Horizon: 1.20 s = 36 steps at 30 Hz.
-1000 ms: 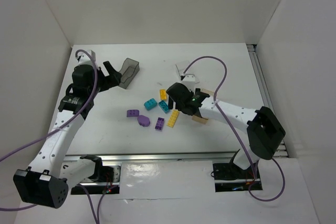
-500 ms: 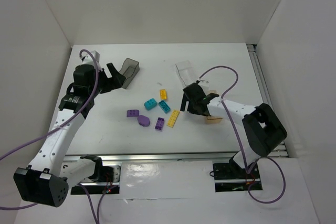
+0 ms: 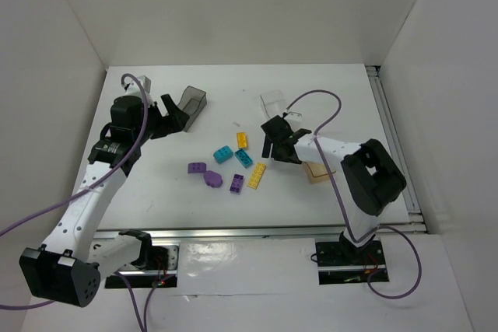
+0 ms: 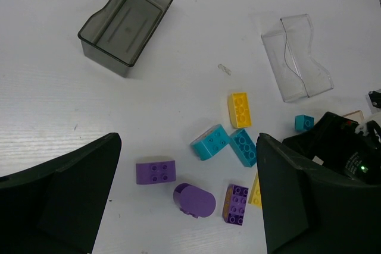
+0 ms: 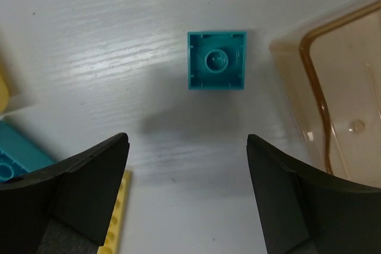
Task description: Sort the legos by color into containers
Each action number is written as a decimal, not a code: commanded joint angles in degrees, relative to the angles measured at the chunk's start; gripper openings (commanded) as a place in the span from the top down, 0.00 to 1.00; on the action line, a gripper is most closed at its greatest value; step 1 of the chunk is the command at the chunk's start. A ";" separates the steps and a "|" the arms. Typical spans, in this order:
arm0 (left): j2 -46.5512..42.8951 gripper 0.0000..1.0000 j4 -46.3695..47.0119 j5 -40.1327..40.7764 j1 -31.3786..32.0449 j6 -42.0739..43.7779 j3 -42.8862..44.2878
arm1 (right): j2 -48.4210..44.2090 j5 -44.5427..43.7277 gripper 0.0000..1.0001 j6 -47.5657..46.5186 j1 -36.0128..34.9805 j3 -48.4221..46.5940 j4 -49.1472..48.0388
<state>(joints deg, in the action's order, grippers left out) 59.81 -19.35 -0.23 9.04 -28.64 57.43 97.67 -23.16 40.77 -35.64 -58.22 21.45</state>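
Three thin-walled, glossy plastic tubs stand on the white, faintly grained table (image 3: 334, 99): a smoky grey tub (image 4: 128, 21) at the left, a clear tub (image 4: 296, 57) with a stepped floor further right, and an amber tub (image 5: 339, 105), round-cornered and cut off by the edge of the right wrist view. Just beside the amber tub, not touching it, a small teal brick (image 5: 216, 60) lies upside down, its hollow underside and central tube exposed. The right gripper (image 5: 187, 147) is held wide apart over bare table near this brick, with nothing gripped. Between the tubs the studded pieces are scattered: a yellow brick (image 4: 240, 109); two teal bricks (image 4: 210, 142) touching; a purple brick (image 4: 155, 171); a smooth rounded purple piece (image 4: 194, 199); a small purple brick (image 4: 236, 203) beside a yellow plate (image 3: 257, 176), which is partly hidden behind a finger in the left wrist view. The left gripper (image 3: 173, 112) is spread wide near the smoky grey tub, empty.
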 commanded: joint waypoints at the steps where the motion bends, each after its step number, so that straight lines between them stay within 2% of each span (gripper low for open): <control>1: -0.22 0.02 0.81 0.31 0.28 1.13 1.63 | 3.58 -3.30 0.14 -0.87 1.18 -3.22 0.17; 4: -0.75 0.02 0.28 0.84 0.28 1.13 1.63 | 6.03 -3.30 0.25 -1.40 2.50 -5.14 -1.59; 11: -0.75 0.02 0.28 0.84 0.28 1.66 1.63 | 8.23 -4.79 0.25 -2.01 3.55 -6.56 -1.67; 15: -0.13 0.02 0.28 0.14 0.28 1.05 1.63 | 9.56 -5.41 0.39 -3.85 4.09 -6.56 -3.77; 16: -0.13 0.02 0.28 -0.38 0.28 1.05 1.11 | 10.25 -4.54 0.47 -4.38 4.61 -6.56 -4.40; 18: 0.39 0.02 0.28 -0.39 0.28 0.52 1.11 | 10.26 -4.53 0.55 -4.39 4.61 -6.56 -4.92; 21: 0.39 0.01 0.28 -0.91 0.28 0.52 0.58 | 9.65 -5.06 0.61 -5.08 4.09 -6.56 -5.54; 25: -0.13 0.01 0.28 0.14 0.28 0.52 0.05 | 4.57 -5.58 0.66 -5.62 3.47 -5.51 -4.93; 32: 0.48 0.01 0.28 -0.39 0.28 0.00 0.05 | -4.49 -5.58 0.66 -6.67 1.27 -3.57 -1.86; 36: 0.48 0.01 0.28 -0.39 0.81 -0.01 0.05 | -8.10 -5.58 0.66 -7.72 0.75 -5.85 -1.33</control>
<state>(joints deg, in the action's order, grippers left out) 60.10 -19.75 -0.21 9.37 -28.67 57.41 92.95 -27.18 34.46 -34.39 -61.91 19.11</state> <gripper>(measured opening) 0.993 0.438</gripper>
